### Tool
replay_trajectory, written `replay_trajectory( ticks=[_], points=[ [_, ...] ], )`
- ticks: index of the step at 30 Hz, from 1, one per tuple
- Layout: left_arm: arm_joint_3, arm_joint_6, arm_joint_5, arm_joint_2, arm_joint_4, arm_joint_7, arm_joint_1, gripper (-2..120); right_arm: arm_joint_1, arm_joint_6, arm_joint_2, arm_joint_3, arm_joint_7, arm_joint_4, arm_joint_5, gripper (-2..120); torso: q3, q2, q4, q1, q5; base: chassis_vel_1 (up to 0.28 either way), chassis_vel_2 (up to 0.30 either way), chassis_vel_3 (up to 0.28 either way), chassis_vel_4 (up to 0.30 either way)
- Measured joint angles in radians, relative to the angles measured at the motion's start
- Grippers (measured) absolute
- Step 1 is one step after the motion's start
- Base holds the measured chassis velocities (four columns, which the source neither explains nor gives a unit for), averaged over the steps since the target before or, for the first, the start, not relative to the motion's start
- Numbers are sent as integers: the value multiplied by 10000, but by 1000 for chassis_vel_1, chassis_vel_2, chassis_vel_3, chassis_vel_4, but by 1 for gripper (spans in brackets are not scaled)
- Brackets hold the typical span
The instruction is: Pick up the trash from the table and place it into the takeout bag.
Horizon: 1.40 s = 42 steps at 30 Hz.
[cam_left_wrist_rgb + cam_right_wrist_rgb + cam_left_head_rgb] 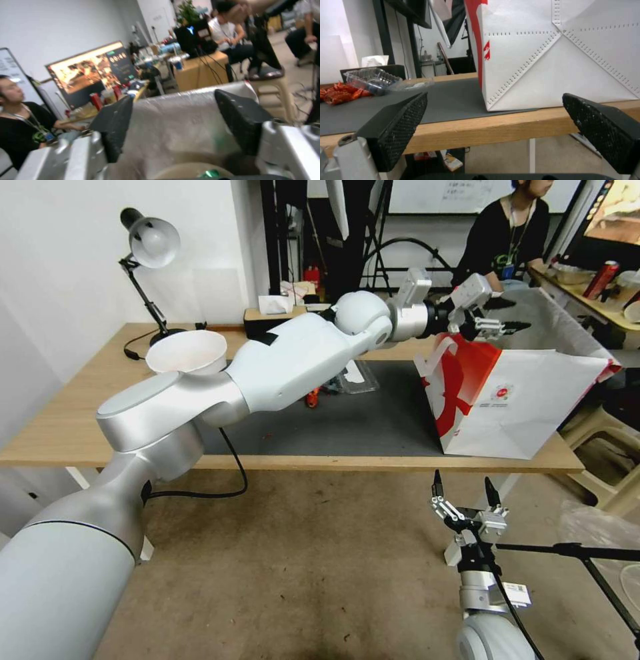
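The takeout bag (513, 407) stands open at the right end of the table (80, 407), white with red sides and a foil lining (180, 120). My left gripper (510, 313) hovers over the bag's mouth, open and holding nothing (175, 100). Inside the bag lie a green drink can (208, 173) and a pale round item (190, 170). A clear plastic container (353, 377) and a pile of red crayfish rest on the dark grey mat (347, 427). My right gripper (463, 479) is open, low in front of the table edge (495, 97).
A desk lamp (150, 243) and a white bowl-shaped item (187, 352) stand at the table's back left, with a tissue box (275, 303) behind. A black cable (233, 467) hangs from my left arm. A beige stool (600, 447) sits right of the bag.
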Motion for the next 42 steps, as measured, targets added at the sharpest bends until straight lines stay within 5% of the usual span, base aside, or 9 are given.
replay_trajectory(
  ticks=[9, 34, 42],
  points=[
    [-763, 10, -386, 1437, -1358, -1340, 877, 99, -9, 65, 53, -8, -6, -91, -22, 100, -1, 0, 1, 0, -3, 0, 0, 0, 0],
    [-2902, 196, -340, 4598, -3973, -3757, 3666, 100, 27, -65, 35, -82, -13, -24, -111, 100, 1, -1, 0, -1, -1, 0, 0, 0, 0],
    [-4504, 305, -356, 5819, -4796, -3956, 5008, 100, -11, -163, 26, -129, -22, 15, -188, 100, 0, -2, 2, 0, -2, 0, 0, 0, 0]
  ],
)
